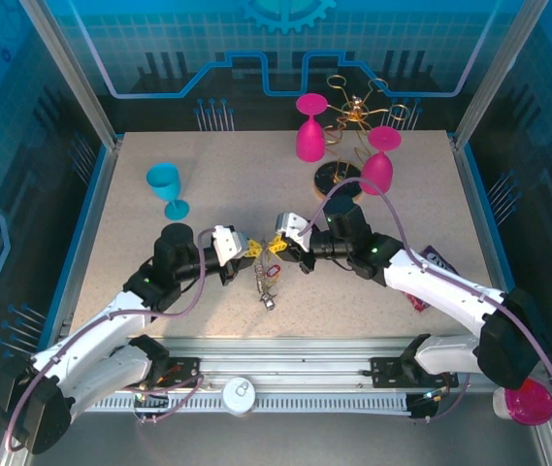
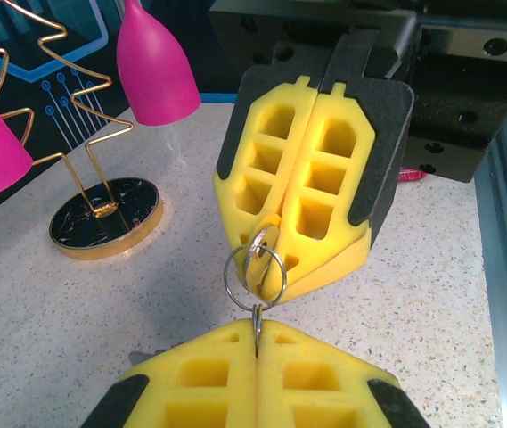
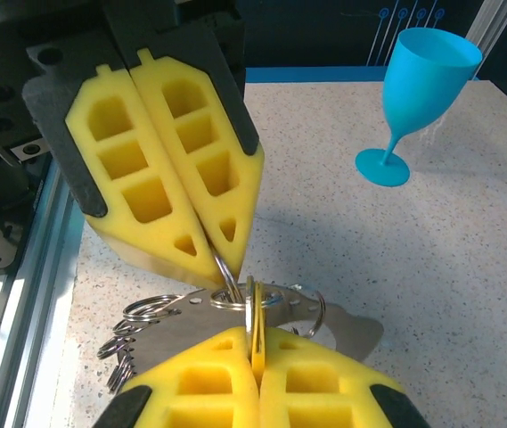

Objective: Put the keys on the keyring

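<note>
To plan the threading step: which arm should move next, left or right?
Probably left. The right gripper is shut on a key at the ring, which the left gripper pinches, so the right can hold while the left lets go.

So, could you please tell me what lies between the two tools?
Small silver rings, gripped by the left tool and the right tool, bridge the gap, as the left wrist view shows.

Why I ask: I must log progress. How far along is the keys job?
Done: a bunch with coloured keys hangs below the claws, seemingly already attached. In hand: the left claw pinches the keyring while the right claw holds a key at it, both shut. Left: threading that key on; whether it is through, I cannot tell.
</note>
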